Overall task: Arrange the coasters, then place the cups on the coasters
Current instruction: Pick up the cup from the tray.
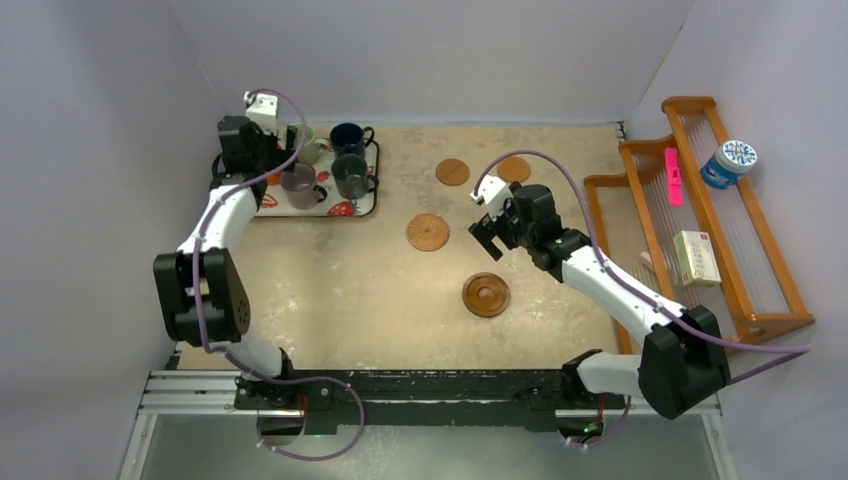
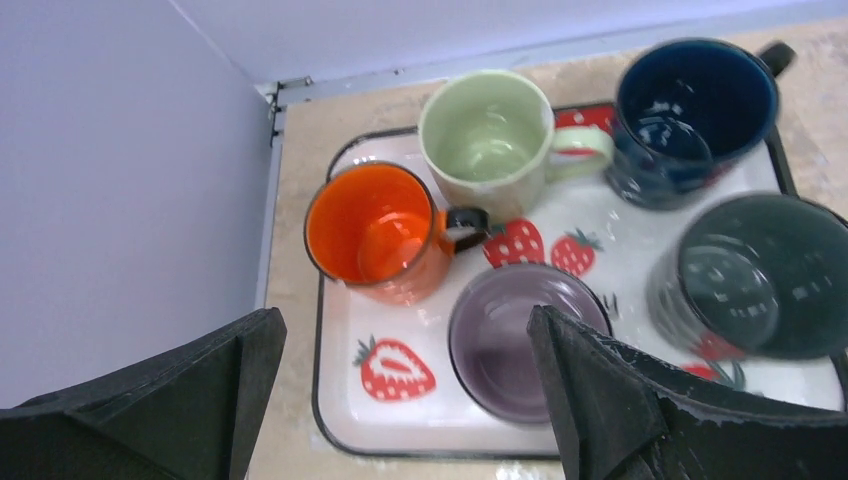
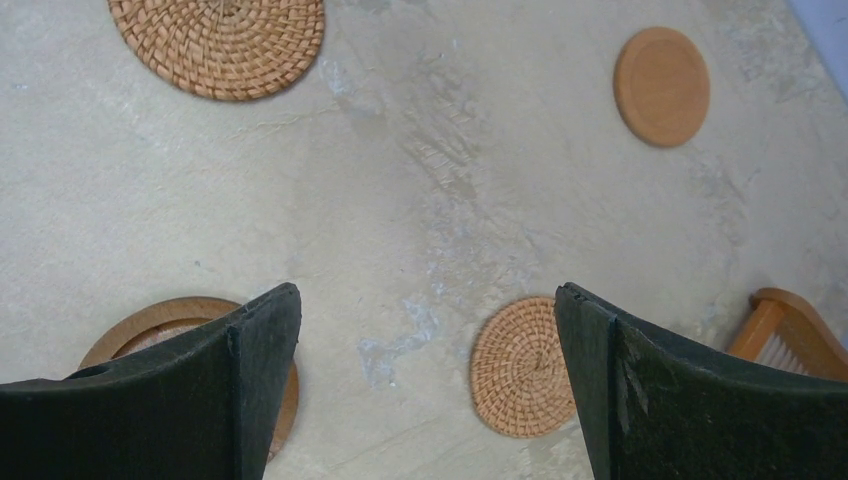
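Tabletop (image 1: 330, 290) coasters (image 1: 428, 232) x4 | tray (image 2: 430, 412) cups (image 2: 375, 230) x5 | L end effector (image 2: 405, 320), R end effector (image 3: 425, 300) spread

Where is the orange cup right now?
In the left wrist view the orange cup stands on the left side of the strawberry tray, next to the pale green cup and the purple-grey cup, near the table's far left corner.
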Tool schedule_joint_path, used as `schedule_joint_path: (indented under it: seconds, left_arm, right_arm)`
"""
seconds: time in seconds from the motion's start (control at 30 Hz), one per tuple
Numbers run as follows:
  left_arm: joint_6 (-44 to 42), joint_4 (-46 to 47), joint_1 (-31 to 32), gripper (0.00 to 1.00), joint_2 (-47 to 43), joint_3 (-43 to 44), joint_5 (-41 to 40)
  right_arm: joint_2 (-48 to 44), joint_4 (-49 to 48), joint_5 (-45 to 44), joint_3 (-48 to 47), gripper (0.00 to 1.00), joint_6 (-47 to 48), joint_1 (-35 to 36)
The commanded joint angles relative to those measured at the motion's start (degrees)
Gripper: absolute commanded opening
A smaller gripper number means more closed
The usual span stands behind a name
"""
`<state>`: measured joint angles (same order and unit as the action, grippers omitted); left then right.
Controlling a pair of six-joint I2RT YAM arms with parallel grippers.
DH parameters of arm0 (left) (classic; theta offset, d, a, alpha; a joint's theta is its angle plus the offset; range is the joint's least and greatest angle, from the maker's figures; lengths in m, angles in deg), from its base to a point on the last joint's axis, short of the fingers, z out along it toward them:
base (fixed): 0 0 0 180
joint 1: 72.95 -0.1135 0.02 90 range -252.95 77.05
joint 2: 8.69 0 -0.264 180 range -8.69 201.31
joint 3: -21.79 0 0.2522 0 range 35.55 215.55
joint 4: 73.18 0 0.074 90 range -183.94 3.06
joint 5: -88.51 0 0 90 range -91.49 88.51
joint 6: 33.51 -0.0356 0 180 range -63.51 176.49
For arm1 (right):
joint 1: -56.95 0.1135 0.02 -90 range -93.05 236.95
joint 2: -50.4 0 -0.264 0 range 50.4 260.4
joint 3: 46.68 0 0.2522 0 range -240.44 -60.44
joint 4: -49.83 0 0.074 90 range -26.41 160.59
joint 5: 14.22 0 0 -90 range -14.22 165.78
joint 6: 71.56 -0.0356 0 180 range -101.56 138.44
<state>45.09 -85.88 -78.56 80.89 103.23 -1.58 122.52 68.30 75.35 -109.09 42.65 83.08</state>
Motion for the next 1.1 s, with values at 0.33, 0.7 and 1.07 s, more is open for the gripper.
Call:
schedule_joint_path:
  seconds: [0.33, 0.7, 1.07]
  left_arm:
    - [6.37, -7.20, -6.85, 1.00, 26.45, 28.13, 10.03]
    - [5.09, -9.61, -7.30, 1.00, 30.36, 33.82, 5.75]
    - [4.55, -12.75, -7.82, 1.00, 35.09, 37.90, 4.93]
  right_arm:
    - [0.50, -2.94, 1.02, 1.71, 0.99, 0.05, 0.07]
    - [0.17, -3.48, 0.55, 2.09, 0.99, -0.05, 0.06]
    - [-0.51, -3.12, 0.60, 2.02, 0.99, 0.09, 0.09]
